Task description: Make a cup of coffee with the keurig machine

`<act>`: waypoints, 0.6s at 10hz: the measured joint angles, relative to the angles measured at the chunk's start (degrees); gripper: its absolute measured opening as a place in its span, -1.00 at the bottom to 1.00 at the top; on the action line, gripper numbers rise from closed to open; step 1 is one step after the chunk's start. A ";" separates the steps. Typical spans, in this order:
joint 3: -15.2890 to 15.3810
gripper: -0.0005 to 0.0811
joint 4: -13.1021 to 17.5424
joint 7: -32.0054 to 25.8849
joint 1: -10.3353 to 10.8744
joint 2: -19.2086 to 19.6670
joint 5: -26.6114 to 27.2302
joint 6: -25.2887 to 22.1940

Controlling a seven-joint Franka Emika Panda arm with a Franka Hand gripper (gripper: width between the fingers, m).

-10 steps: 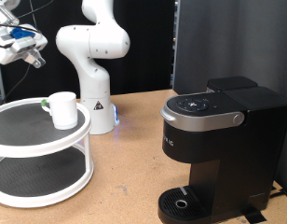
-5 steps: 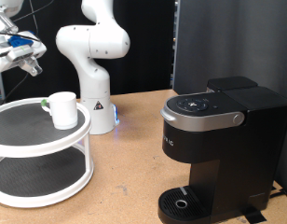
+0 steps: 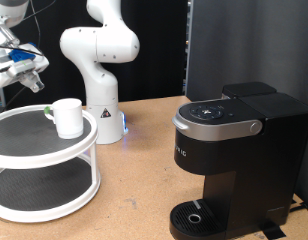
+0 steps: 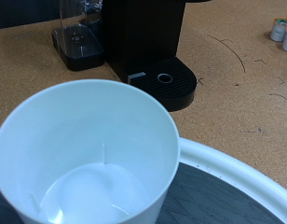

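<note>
Cup (image 3: pixel 67 116) on white two-tier stand (image 3: pixel 34 190), brown tabletop (image 3: pixel 139 170), black backdrop; jaws' (image 3: pixel 24 72) spread unclear.

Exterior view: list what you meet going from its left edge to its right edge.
gripper → two-tier white rack → cup on the rack's top tier → white robot arm base → keurig machine

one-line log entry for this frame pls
tool: above the mug, nothing between its fingers | mug: upright, empty, on top tier of round rack | coffee maker: lid shut, drip tray bare
</note>
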 joint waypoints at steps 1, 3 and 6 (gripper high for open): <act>-0.12 -0.98 -0.20 -0.67 0.09 0.50 0.19 0.38; -0.27 -0.98 -0.58 -1.31 0.15 1.06 0.68 1.06; -0.30 0.00 -1.44 -1.89 0.32 1.44 1.31 2.47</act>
